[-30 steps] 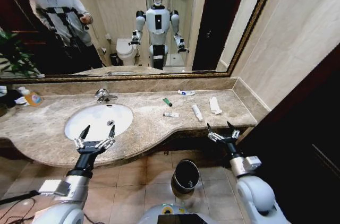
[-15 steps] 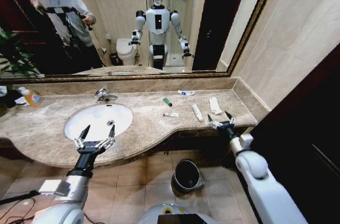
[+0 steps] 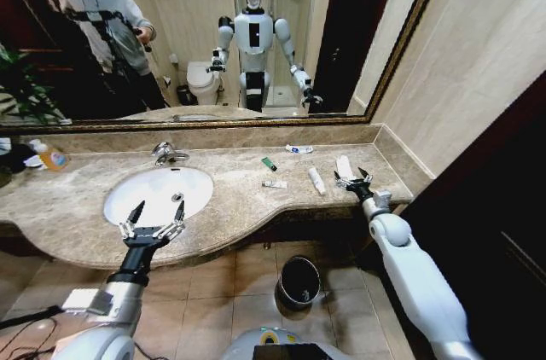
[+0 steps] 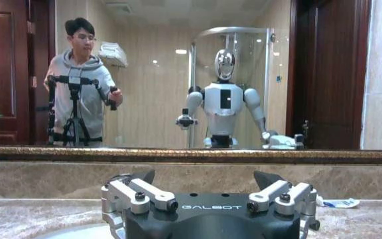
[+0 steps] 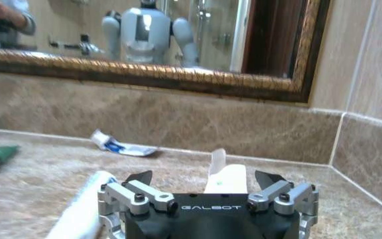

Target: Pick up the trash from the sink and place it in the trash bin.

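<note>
The trash lies on the marble counter right of the white sink (image 3: pixel 128 206): a green stick (image 3: pixel 269 164), a white-and-blue tube (image 3: pixel 299 148), a small sachet (image 3: pixel 274 183), a white tube (image 3: pixel 316 180) and a white sachet (image 3: pixel 345 165). My right gripper (image 3: pixel 351 177) is open over the counter's right end, just short of the white sachet (image 5: pixel 226 174), which lies ahead between its fingers (image 5: pixel 204 175). The white tube (image 5: pixel 78 214) lies beside it. My left gripper (image 3: pixel 153 217) hangs open at the basin's front rim. The black trash bin (image 3: pixel 299 281) stands on the floor below the counter.
A chrome faucet (image 3: pixel 166 153) rises behind the basin. An orange-labelled bottle (image 3: pixel 53 158) stands at the counter's far left. A mirror runs along the back wall, and a tiled side wall closes the counter's right end. The counter's front edge curves outward.
My right arm has reached forward and down, over the counter to the white sachet. The left arm has stayed still.
</note>
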Motion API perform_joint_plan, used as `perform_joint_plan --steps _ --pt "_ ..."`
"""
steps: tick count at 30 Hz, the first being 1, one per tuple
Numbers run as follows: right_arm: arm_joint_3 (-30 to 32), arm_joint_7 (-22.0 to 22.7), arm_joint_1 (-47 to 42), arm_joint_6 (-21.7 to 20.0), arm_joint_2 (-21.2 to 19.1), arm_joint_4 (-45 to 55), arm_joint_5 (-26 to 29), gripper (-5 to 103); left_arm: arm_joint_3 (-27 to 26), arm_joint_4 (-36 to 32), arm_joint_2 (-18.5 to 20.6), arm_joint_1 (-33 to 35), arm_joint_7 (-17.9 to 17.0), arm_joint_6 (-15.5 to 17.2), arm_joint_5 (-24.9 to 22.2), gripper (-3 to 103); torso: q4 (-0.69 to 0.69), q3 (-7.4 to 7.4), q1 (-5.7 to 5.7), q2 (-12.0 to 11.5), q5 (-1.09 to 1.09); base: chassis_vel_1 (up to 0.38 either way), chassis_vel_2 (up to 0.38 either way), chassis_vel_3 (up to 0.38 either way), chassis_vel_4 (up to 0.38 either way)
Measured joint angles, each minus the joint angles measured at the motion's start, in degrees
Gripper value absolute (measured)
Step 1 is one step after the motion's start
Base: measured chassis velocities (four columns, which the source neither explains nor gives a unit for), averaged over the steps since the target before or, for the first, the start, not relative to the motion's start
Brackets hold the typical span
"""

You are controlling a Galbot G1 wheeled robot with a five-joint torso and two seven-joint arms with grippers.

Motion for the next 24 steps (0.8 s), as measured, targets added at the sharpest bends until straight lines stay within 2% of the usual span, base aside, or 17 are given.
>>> perform_joint_plan --steps 9,18,20,22,23,24 --pt "-1.5 -0.75 8.72 2.22 2.35 -11.59 -3.31 100 0.0 0.0 0.0 -0.01 0.0 0.0 0.0 100 0.0 0.0 0.0 0.0 0.0 0.0 0.0 0.0 0.0" --pt "-1.36 -1.02 10.6 1.13 2.67 -15.35 -3.68 101 0.0 0.0 0.0 -0.01 0.0 0.0 0.0 100 0.0 0.0 0.0 0.0 0.02 0.0 0.0 0.0 0.0" --pt "-1.14 -0.99 10.72 0.69 2.5 -16.13 -3.53 94 0.0 0.0 0.0 0.0 0.0 0.0 0.0 100 0.0 0.0 -0.01 0.0 0.02 0.0 0.0 0.0 0.0" --pt "-1.1 -1.07 10.69 0.49 2.32 -16.25 -3.45 94 0.0 0.0 0.0 0.0 0.0 0.0 0.0 100 0.0 0.0 0.0 0.0 0.02 0.0 0.0 0.0 0.0" --pt "-1.08 -1.22 10.57 0.29 2.09 -16.25 -3.29 86 0.0 0.0 0.0 0.0 0.0 0.0 0.0 100 0.0 0.0 0.0 0.0 0.01 0.0 0.0 0.0 0.0" --pt "-1.06 -1.34 10.43 0.2 1.95 -16.25 -3.19 86 0.0 0.0 0.0 0.0 0.0 0.0 0.0 100 0.0 -0.01 0.0 0.0 0.01 0.0 0.0 0.0 0.0"
